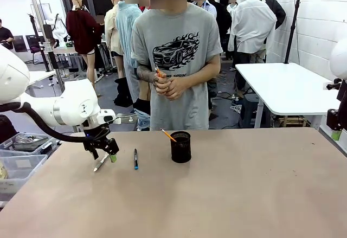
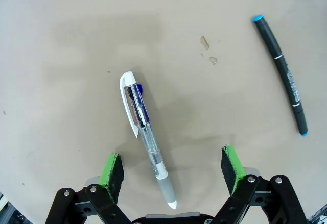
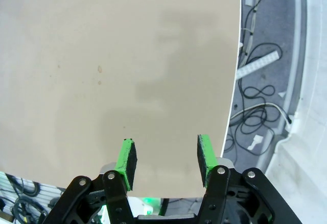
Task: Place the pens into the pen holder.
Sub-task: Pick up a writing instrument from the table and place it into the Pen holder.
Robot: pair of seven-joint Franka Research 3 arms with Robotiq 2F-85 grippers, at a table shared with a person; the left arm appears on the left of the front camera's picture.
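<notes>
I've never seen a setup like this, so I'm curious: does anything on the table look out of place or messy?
Nothing looks damaged. A white pen and a dark pen lie loose on the table, left of the holder, while an orange pen leans in it. Two small stains sit near the white pen.

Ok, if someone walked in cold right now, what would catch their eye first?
Probably the left gripper, open and low over a white pen on the left of the table, jaws either side of it. Then the black mesh pen holder mid-table with an orange pen leaning out, and a dark blue-tipped pen lying between holder and gripper. Across the table stands a person with clasped hands.
</notes>
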